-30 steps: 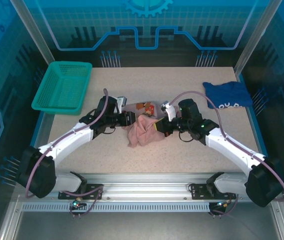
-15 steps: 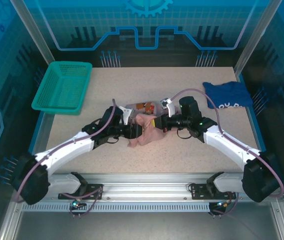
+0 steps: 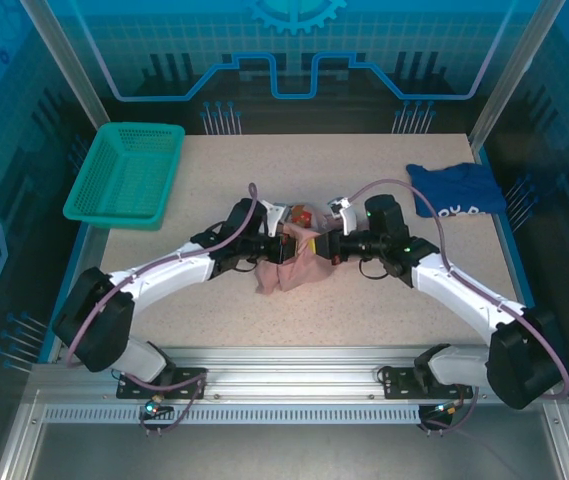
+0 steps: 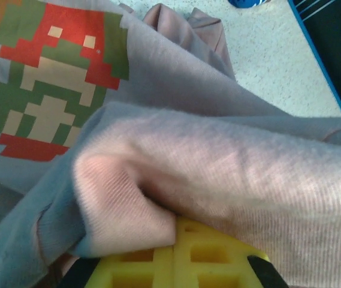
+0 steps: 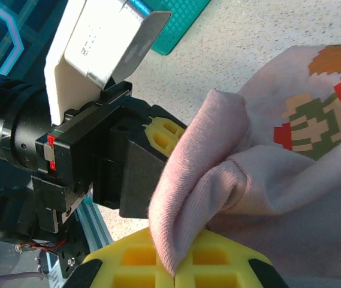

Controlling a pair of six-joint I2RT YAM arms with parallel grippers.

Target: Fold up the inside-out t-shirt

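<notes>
Tabletop (image 3: 364,180) with basket (image 3: 124,175), blue shirt (image 3: 459,188); left claw (image 3: 287,243), right claw (image 3: 314,245) tight on t-shirt (image 3: 294,272).

The left arm (image 3: 164,275) and the right arm (image 3: 454,285) are stretched forward from their bases and angled inward. The left gripper (image 3: 284,243) and the right gripper (image 3: 318,246) are held well above the table, facing each other and almost touching. Each pair of yellow fingers (image 5: 158,258) is closed on a fold of the inside-out t-shirt (image 3: 286,272).
</notes>
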